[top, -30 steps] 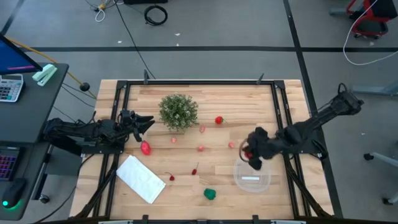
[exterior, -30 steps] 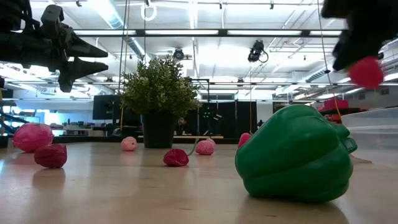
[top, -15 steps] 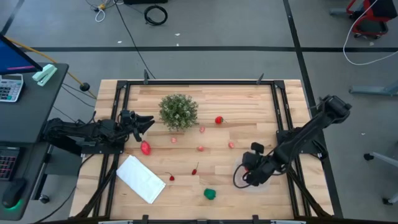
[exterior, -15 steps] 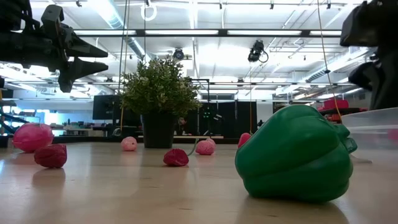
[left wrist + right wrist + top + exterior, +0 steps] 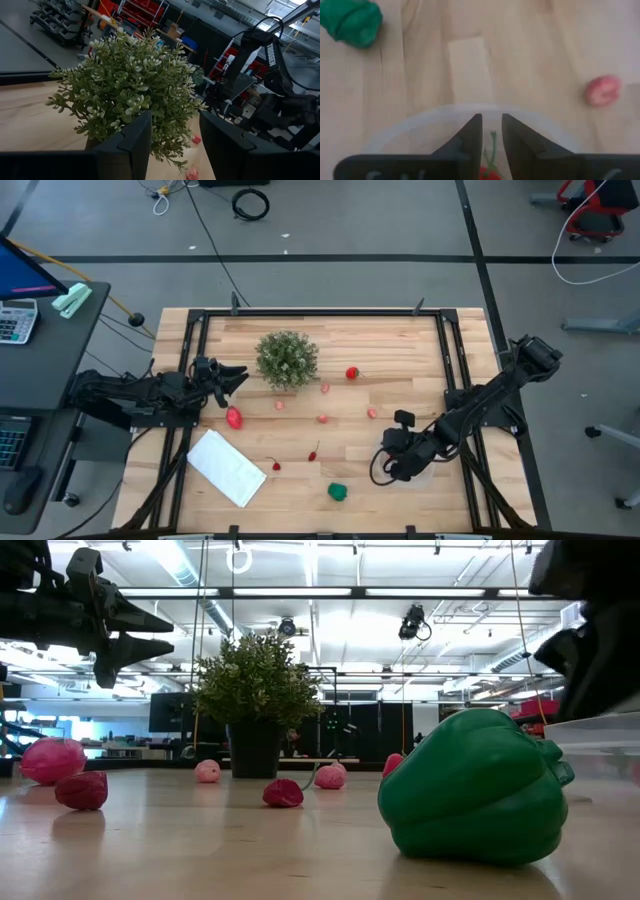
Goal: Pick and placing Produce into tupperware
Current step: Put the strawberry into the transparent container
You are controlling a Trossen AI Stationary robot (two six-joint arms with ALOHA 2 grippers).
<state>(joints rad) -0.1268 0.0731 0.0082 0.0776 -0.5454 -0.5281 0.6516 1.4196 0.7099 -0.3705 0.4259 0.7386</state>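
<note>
The clear round tupperware [image 5: 381,473] stands near the table's right near part; its rim [image 5: 470,107] curves before my right gripper's fingers. My right gripper [image 5: 392,465] [image 5: 491,125] reaches down into it, nearly shut, with a red piece of produce with a green stem [image 5: 489,172] below the fingers. A green pepper [image 5: 339,492] [image 5: 470,790] [image 5: 350,22] lies on the table left of the tupperware. Several red and pink pieces [image 5: 323,418] lie about the middle. My left gripper [image 5: 240,375] [image 5: 175,135] hangs open beside the plant. My right gripper has let go of the red piece with the green stem [image 5: 492,142]; its two fingers come from above and point down into the tupperware. I cannot tell whether the piece rests on the tupperware's floor.
A bushy potted plant [image 5: 287,360] [image 5: 255,690] stands at the far middle. A flat white rectangle [image 5: 226,467] lies at the near left. A larger red-pink piece [image 5: 234,418] lies below my left gripper. A pink piece [image 5: 602,90] lies on the wood beyond the tupperware.
My right gripper, which has let go of the red piece, has moved toward the table's near edge and down, from above the tupperware's far rim into the tupperware. The red piece has dropped out of the low view. My left arm has kept still.
</note>
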